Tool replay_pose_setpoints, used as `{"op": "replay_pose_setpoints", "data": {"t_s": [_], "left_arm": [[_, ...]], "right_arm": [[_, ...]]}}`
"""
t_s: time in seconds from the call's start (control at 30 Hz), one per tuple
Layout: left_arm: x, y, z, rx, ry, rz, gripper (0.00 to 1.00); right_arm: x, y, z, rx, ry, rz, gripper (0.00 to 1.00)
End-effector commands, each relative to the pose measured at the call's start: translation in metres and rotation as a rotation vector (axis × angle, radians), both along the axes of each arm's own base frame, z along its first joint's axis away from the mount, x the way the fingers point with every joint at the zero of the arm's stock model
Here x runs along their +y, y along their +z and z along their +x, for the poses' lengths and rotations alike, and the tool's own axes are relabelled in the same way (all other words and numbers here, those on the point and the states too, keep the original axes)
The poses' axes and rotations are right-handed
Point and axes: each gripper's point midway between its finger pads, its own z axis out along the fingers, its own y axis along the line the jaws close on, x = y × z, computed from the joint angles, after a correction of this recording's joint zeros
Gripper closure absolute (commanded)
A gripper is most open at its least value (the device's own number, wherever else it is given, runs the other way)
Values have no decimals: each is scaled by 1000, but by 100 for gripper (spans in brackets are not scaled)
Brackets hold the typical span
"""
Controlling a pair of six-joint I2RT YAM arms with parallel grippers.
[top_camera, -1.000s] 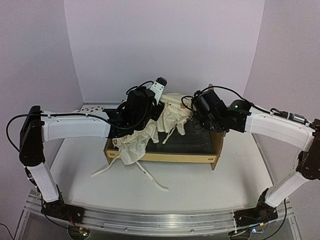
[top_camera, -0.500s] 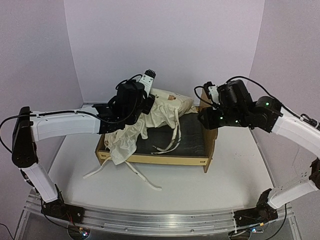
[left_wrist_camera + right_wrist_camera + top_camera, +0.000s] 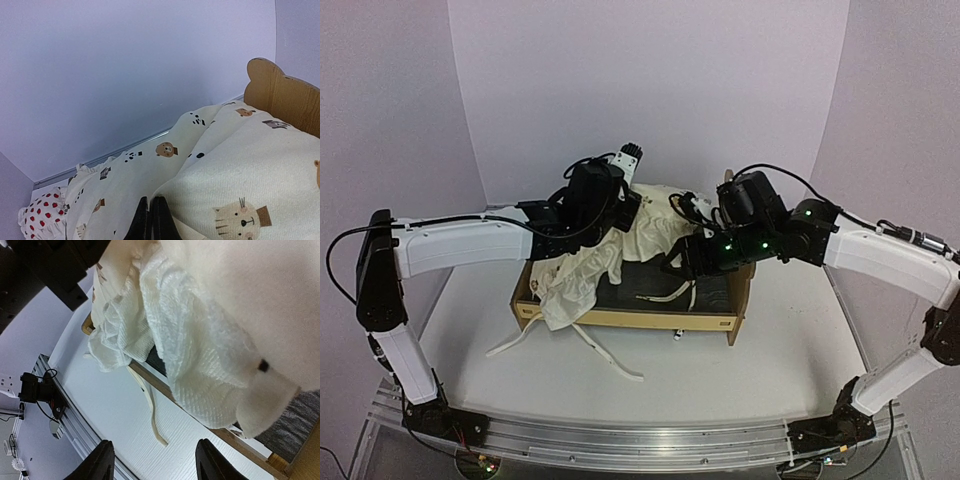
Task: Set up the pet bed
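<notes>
over the middle of the pet bed's far side, my left claw [image 3: 618,222] is pinched together on a fold of the cream animal-print cover [image 3: 655,235]. from there the cover hangs bunched across the bed's left half and far rail. my right claw [image 3: 684,262], jaws apart and holding nothing, hovers above the bed's grey base near the headboard [image 3: 280,95] end. the bed itself rests on the table [image 3: 770,350], headboard toward my right. ties [image 3: 610,355] trail in front of the bed's near rail, and a strawberry pillow [image 3: 37,212] lies beyond its far left corner. step in hand, as i judge it: spreading the cover over the base. done well, the right claw takes a free edge low beside the headboard. both claws then draw apart evenly, leaving no fold or tie trapped beneath.
</notes>
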Motion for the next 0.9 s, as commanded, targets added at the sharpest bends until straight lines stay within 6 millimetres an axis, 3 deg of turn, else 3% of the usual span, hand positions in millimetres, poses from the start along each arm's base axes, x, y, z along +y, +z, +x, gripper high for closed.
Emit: {"op": "replay_pose_setpoints", "data": {"t_s": [0.0, 0.4, 0.87], "left_arm": [[2, 36, 6, -47, 26, -77, 100], [2, 36, 6, -41, 29, -61, 100], [4, 37, 4, -36, 29, -63, 100]], "right_arm": [[-3, -13, 6, -32, -14, -34, 40], [-39, -69, 11, -68, -70, -250, 39], [-32, -110, 33, -140, -90, -301, 46]]}}
